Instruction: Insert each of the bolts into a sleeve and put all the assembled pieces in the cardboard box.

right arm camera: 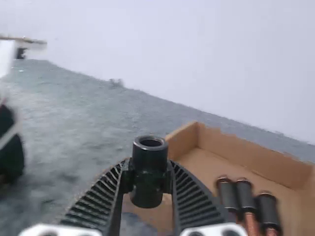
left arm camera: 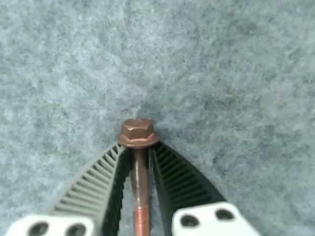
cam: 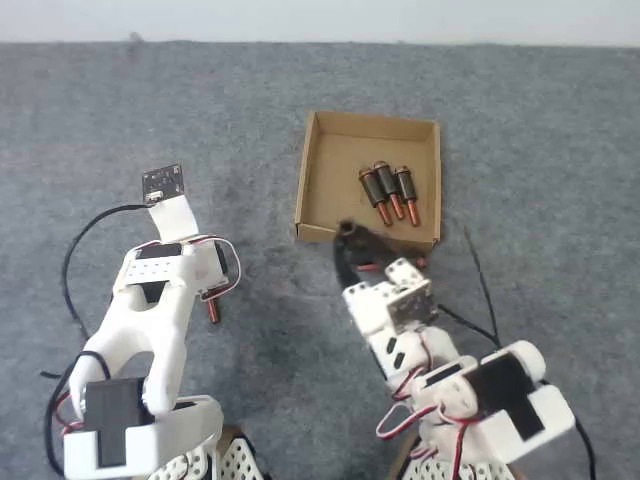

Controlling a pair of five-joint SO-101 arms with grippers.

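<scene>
Bright, even light leaves only soft shadows on the table (cam: 520, 120).

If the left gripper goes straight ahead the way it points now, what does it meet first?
Likely the grey mat. The bolt held in the left gripper sticks out ahead, so its head would touch first.
</scene>
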